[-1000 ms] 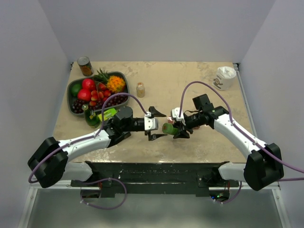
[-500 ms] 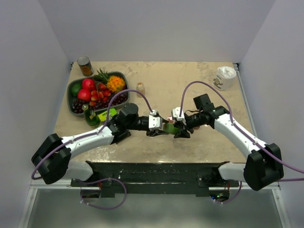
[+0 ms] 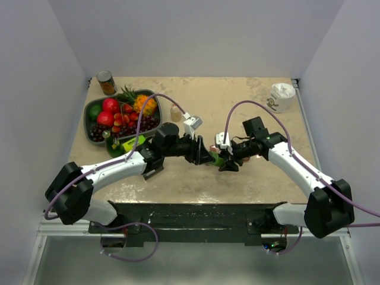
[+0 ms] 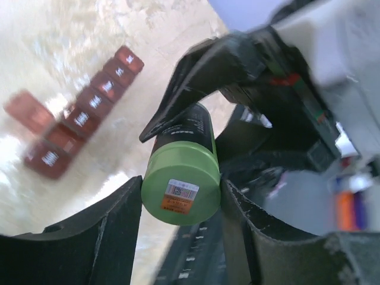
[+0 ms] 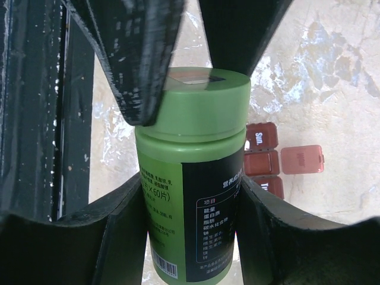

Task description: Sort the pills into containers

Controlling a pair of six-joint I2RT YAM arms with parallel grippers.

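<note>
1. Judging the task barely begun: clamping the green pill bottle (image 5: 196, 196) by its body in the right gripper (image 5: 193, 234), pinching its green cap (image 4: 181, 184) in the left gripper (image 4: 181, 205), cap not yet off
2. Leaving all sorting to do: pill organizer (image 4: 83, 116) lying on the table (image 3: 237, 101) below the bottle, one lid flipped open, no pills visible
3. Working well apart from the fruit tray (image 3: 89, 113), can (image 3: 107, 83), amber bottle (image 3: 176, 111) and white cup (image 3: 280, 97); being held up, seemingly, only by the closed cap

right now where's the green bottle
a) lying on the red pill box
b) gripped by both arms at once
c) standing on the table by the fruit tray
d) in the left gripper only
b: the right gripper clamps the body of the green bottle, while the left gripper has a finger pressed on each side of its cap.
</note>
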